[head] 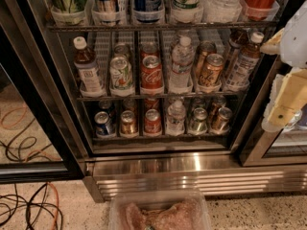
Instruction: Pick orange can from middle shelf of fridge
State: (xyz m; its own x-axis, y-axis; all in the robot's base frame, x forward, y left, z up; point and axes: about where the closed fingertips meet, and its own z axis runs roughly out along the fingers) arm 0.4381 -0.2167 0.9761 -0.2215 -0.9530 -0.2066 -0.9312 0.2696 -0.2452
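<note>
Camera view looks into the fridge [192, 169], whose shelves hold drinks in clear front cups. On the middle shelf [158, 96], from the left, the lanes hold a white-capped bottle [88, 63] of brown drink, a white-and-green can [121, 73], a red Coca-Cola can [151, 72], a clear water bottle [182, 61], then the orange can [211, 69], upright at the front of its lane in its cup with another like it just behind. A dark bottle [244, 61] stands in the next lane to its right. The shelf below carries short cans in blue, copper, red and silver, and one small bottle. My fingers [284, 110] hang outside the cabinet at the right edge of the frame, well apart from the orange can and touching nothing on the shelves; they are wide open. At the bottom edge sits a clear plastic tub [115, 210] with pinkish lumps inside, too blurred to name.
</note>
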